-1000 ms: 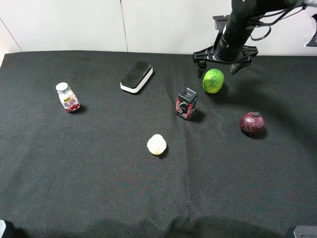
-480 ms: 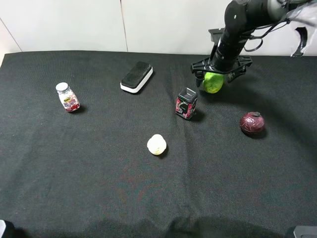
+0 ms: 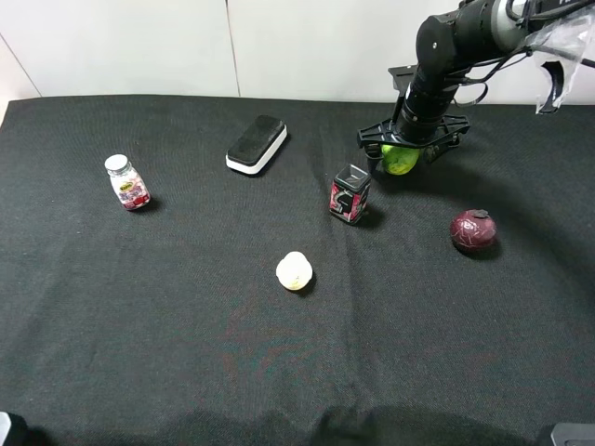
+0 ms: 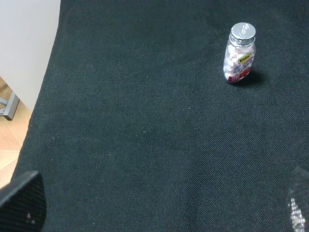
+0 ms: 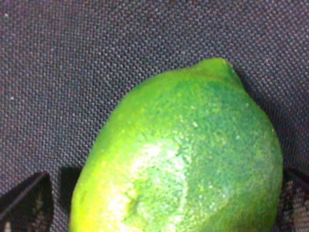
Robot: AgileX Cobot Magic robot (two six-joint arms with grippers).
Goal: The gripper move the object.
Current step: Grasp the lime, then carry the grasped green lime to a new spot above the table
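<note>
Right hand [image 3: 409,147] | spread wide, gripping nothing | green fruit [image 3: 400,160] directly under it, centred within its span

We see a bright green, mottled lime [image 3: 400,161] lying on its side on the black cloth [image 3: 186,353], right of centre. The right gripper [image 3: 408,147] hangs low over it, fingers [image 5: 24,200] spread either side.

A black cloth worktop [image 3: 186,325] runs back to a white wall [image 3: 139,46]. Toward its left side stands a small upright bottle [image 3: 126,183] with a silver cap and a red label, and well apart from it, further back, lies a black-topped white block [image 3: 257,144] set at a slant. Near the middle a red-and-black box [image 3: 350,194] stands upright, with a pale yellowish ball [image 3: 294,270] nearer the front edge and a dark maroon ball [image 3: 473,230] off to the right.
</note>
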